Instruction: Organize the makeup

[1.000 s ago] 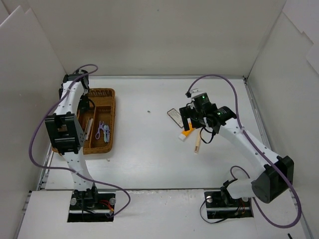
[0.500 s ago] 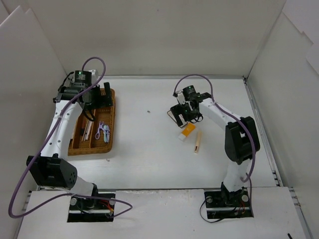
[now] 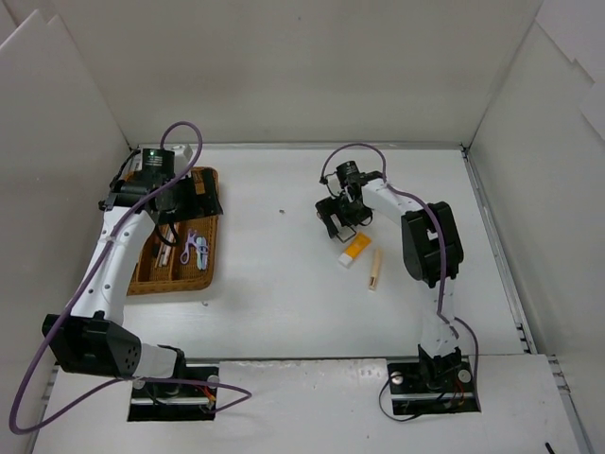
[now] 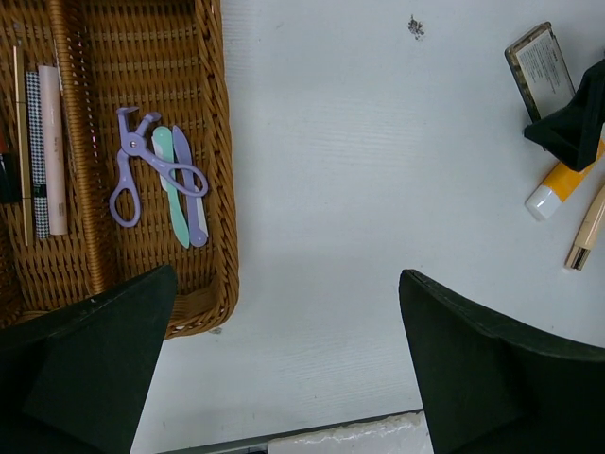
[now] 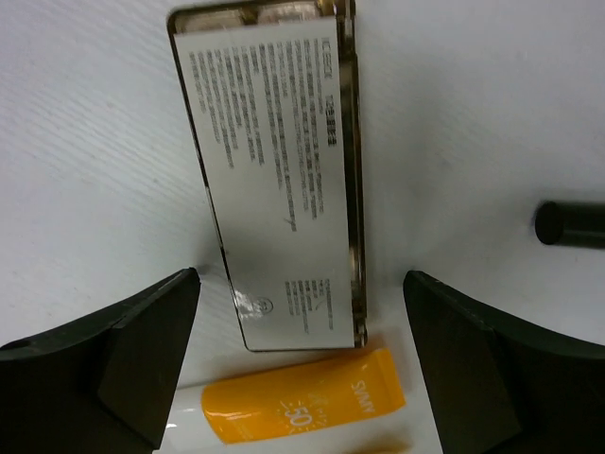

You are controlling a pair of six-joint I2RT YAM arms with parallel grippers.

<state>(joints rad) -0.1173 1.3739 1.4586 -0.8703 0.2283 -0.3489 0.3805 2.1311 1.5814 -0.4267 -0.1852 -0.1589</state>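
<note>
My right gripper (image 3: 336, 216) is open and low over the long brown eyeshadow palette (image 5: 274, 170), label side up, its jaws either side of the palette's near end (image 5: 298, 345). The orange tube (image 3: 356, 248) lies just in front of the palette (image 5: 293, 411), and a beige stick (image 3: 374, 270) lies beside the tube. My left gripper (image 3: 200, 194) is open and empty above the right rim of the wicker tray (image 3: 170, 287). In the left wrist view the tray (image 4: 222, 189) holds the purple curler (image 4: 142, 165), two small sticks (image 4: 180, 189) and pencils (image 4: 43, 151).
White walls enclose the table on three sides. A small dark speck (image 3: 282, 211) lies on the table between the tray and the palette. A dark rod (image 5: 572, 224) shows at the right edge of the right wrist view.
My right gripper moved down to low over the palette. My left arm swung round, and its gripper moved to the tray's right rim.
</note>
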